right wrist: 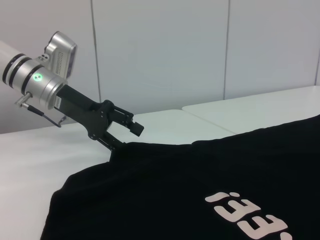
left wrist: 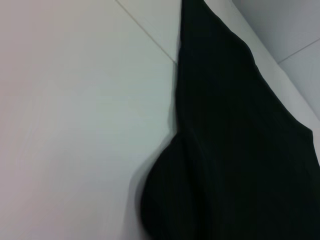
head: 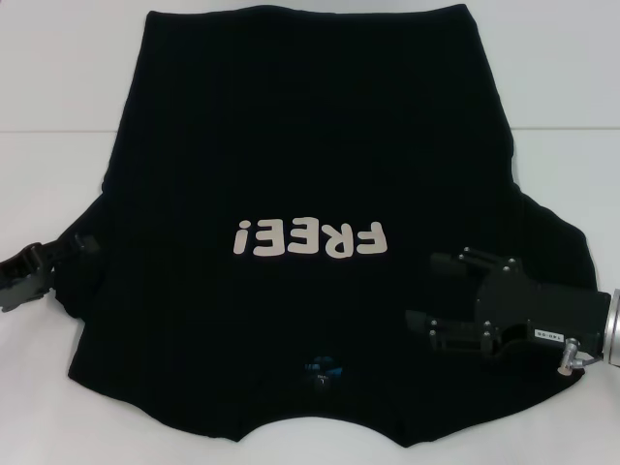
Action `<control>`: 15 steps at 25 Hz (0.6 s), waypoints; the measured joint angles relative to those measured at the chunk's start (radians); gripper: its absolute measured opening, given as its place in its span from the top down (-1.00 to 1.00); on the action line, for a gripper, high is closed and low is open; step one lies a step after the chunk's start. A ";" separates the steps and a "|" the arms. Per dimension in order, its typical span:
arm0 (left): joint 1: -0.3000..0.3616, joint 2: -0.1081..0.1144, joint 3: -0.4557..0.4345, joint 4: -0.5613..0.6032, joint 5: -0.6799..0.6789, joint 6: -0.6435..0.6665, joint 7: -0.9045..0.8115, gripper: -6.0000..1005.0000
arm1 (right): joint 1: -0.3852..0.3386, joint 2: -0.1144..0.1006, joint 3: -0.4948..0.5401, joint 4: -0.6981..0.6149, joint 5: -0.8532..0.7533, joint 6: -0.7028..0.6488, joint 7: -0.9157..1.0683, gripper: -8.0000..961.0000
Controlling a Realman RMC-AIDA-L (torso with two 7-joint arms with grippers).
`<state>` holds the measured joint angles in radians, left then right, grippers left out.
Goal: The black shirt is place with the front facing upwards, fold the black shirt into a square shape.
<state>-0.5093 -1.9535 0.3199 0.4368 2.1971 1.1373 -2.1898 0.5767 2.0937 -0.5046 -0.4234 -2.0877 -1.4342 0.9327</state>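
The black shirt (head: pixel 310 165) lies flat on the white table, front up. Its pale "FREE!" letters (head: pixel 310 238) read upside down to me, and its blue neck label (head: pixel 321 368) is at the near edge. My left gripper (head: pixel 68 254) is at the edge of the shirt's left sleeve. In the right wrist view the left gripper (right wrist: pixel 127 139) is open, with its lower finger touching the sleeve edge. My right gripper (head: pixel 424 289) is open over the shirt's right side, near the right sleeve, and holds nothing. The left wrist view shows only part of the shirt (left wrist: pixel 235 150) and the white table.
The white table (head: pixel 58 116) shows around the shirt on the left, right and far sides. A seam between table panels (left wrist: pixel 150 37) runs beside the shirt. A pale wall (right wrist: pixel 160 50) stands behind the table.
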 joint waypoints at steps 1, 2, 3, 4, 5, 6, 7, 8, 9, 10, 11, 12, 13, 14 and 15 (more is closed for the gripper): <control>-0.001 0.001 0.006 0.002 0.003 -0.003 -0.003 -0.80 | 0.000 0.000 0.000 0.000 0.000 -0.001 0.000 -0.86; -0.001 0.001 0.014 0.003 0.005 -0.007 -0.005 -0.78 | -0.001 0.000 0.000 0.000 0.000 -0.002 0.000 -0.86; -0.001 0.001 0.022 0.004 0.005 -0.011 -0.006 -0.76 | -0.001 0.000 0.000 0.000 0.000 -0.003 0.000 -0.86; -0.001 0.001 0.032 0.004 0.006 -0.017 -0.007 -0.71 | -0.001 0.000 0.000 0.000 0.000 -0.003 0.000 -0.86; -0.001 0.001 0.036 0.005 0.006 -0.021 -0.007 -0.65 | -0.001 0.000 0.000 0.000 0.000 -0.003 0.000 -0.86; -0.001 0.000 0.037 0.005 0.006 -0.026 -0.008 -0.60 | -0.001 0.000 0.000 0.000 0.000 -0.003 0.000 -0.86; -0.001 0.000 0.038 0.006 0.006 -0.030 -0.008 -0.55 | -0.001 0.000 0.000 0.000 0.000 -0.003 0.000 -0.86; -0.001 0.000 0.038 0.006 0.006 -0.033 -0.008 -0.49 | -0.002 0.000 0.000 0.000 0.000 -0.003 0.000 -0.86; -0.001 0.000 0.038 0.006 0.006 -0.035 -0.008 -0.44 | -0.002 0.000 0.000 0.000 0.000 -0.003 0.000 -0.86; -0.001 0.000 0.039 0.006 0.006 -0.036 -0.008 -0.39 | -0.002 0.000 0.000 0.000 0.000 -0.003 0.000 -0.86; -0.001 0.001 0.039 0.006 0.006 -0.036 -0.008 -0.33 | -0.002 0.000 0.000 0.000 0.000 -0.003 0.000 -0.86; -0.001 0.001 0.039 0.006 0.006 -0.037 -0.008 -0.24 | -0.002 0.000 0.000 0.000 0.000 -0.003 0.000 -0.86; -0.001 0.002 0.040 0.007 0.006 -0.037 -0.008 -0.15 | -0.002 0.000 0.000 0.000 0.000 -0.003 0.000 -0.86; -0.001 0.003 0.042 0.007 0.006 -0.037 -0.008 -0.06 | -0.002 0.000 0.000 0.000 0.001 -0.003 0.000 -0.86; -0.002 0.003 0.046 0.007 0.006 -0.037 -0.007 0.04 | -0.002 0.000 0.000 0.000 0.002 -0.003 0.000 -0.86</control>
<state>-0.5109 -1.9504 0.3660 0.4442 2.2028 1.1000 -2.1971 0.5747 2.0938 -0.5046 -0.4233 -2.0861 -1.4372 0.9327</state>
